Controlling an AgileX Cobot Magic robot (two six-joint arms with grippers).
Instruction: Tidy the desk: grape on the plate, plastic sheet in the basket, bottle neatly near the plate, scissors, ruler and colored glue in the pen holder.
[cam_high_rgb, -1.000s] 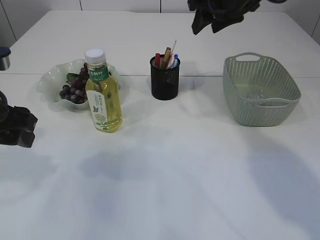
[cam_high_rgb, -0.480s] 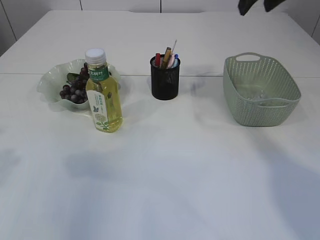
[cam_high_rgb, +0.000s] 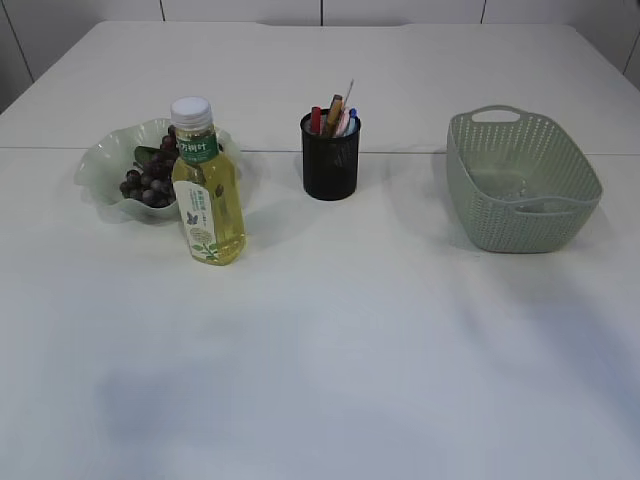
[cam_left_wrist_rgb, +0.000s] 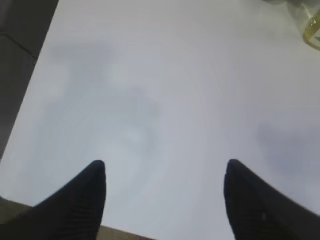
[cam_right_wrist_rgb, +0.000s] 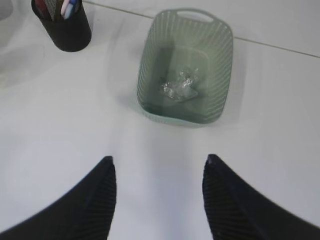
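Now, operator, you have the white table (cam_high_rgb: 330, 330) with everything standing in a loose row across its far half. On your left sits the pale green wavy-edged plate (cam_high_rgb: 100, 165), and the bunch of dark purple grapes (cam_high_rgb: 147, 180) lies on it. Just in front of the plate, touching or nearly touching its rim, stands the clear plastic bottle of yellow drink with a white cap and green label (cam_high_rgb: 206, 195), upright. Near the middle you see the black mesh pen holder (cam_high_rgb: 330, 160), upright, with several coloured items poking out of its top; you cannot tell from these views which is the scissors, the ruler or the glue. Well apart to the right sits the light green perforated plastic basket (cam_high_rgb: 520, 185). From the right wrist view, the crumpled clear plastic sheet (cam_right_wrist_rgb: 180, 87) lies on the basket floor.

Neither arm shows in the exterior view. Your left gripper (cam_left_wrist_rgb: 165, 175) hangs above bare table near its edge, jaws spread wide and holding nothing, with a corner of the bottle at the top right of that view. Your right gripper (cam_right_wrist_rgb: 159, 170) hovers above the table short of the basket, jaws likewise wide apart and empty.
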